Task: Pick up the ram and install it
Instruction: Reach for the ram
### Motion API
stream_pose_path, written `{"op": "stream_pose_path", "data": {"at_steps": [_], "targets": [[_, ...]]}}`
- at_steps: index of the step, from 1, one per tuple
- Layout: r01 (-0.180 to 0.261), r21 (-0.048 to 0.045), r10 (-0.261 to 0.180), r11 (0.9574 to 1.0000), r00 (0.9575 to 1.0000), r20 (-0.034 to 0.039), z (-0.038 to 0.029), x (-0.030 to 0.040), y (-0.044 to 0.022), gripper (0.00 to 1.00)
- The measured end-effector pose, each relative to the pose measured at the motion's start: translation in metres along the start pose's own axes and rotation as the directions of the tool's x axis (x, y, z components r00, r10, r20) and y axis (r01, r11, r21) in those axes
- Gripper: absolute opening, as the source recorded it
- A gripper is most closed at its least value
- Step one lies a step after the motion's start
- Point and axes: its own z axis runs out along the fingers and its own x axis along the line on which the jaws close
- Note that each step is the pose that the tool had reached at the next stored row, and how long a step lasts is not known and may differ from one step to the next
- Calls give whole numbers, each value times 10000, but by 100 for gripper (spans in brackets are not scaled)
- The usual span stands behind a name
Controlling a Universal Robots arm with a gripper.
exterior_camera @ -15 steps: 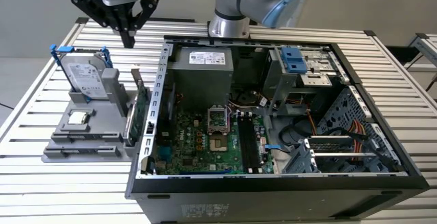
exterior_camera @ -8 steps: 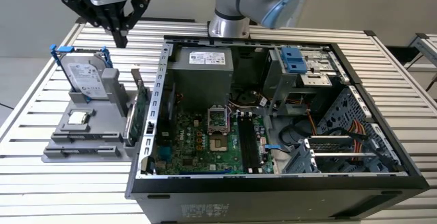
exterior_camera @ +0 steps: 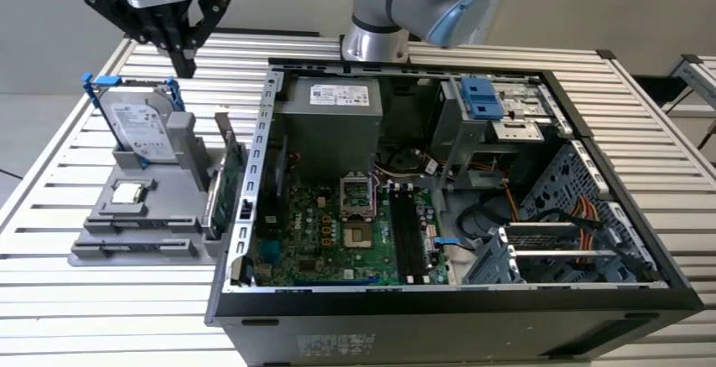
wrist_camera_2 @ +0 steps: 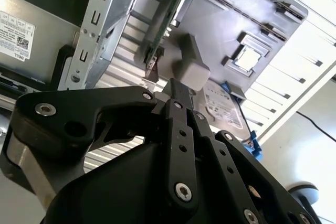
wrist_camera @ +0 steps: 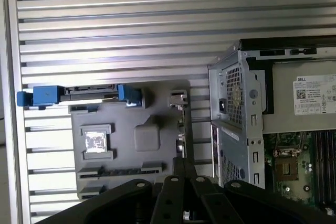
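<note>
The black pincer, fingers pressed together on nothing, hangs above the grey plastic parts holder on the slatted metal desk, where the thin green ram strip seemingly stands on edge beside the open computer case.

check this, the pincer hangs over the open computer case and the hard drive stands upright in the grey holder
Wrong spot: the exterior view shows the pincer hanging by the grey holder, outside the computer case. The hard drive does stand upright in that holder.
</note>
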Motion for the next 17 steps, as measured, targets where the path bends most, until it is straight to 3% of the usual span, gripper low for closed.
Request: {"op": "stream_pose_path", "data": {"at_steps": [17], "targets": [[0, 0, 0, 10000, 10000, 1, -6, 299, -21, 0]]}}
